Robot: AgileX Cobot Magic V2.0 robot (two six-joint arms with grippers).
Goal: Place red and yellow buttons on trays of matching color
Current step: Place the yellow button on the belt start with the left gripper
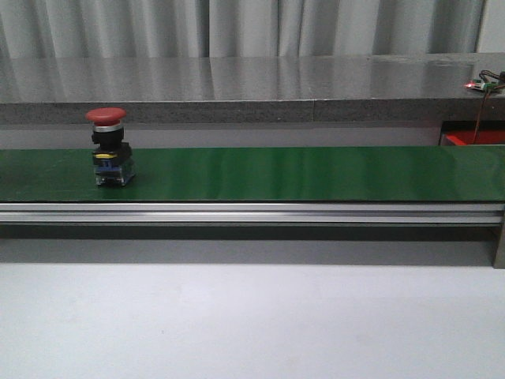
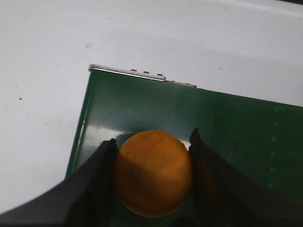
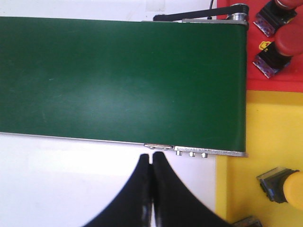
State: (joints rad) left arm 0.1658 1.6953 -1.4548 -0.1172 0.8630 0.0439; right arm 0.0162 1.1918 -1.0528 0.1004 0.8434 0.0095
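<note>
Green conveyor belt (image 1: 316, 174) carries a red button (image 1: 109, 147) — left end effector (image 2: 152, 156) clenched on yellow button (image 2: 154, 172), right end effector (image 3: 151, 189) closed empty; grip should be kept firm until green belt is reached.

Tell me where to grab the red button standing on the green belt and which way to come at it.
Grip the red button by its black collar just under the mushroom cap, coming straight down from above. It stands upright on the green belt, and the wide cap overhangs the narrower body, so fingers closing beneath it should not slip off.

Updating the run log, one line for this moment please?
left gripper: shut on yellow button | right gripper: shut, empty | red button: on belt
</note>
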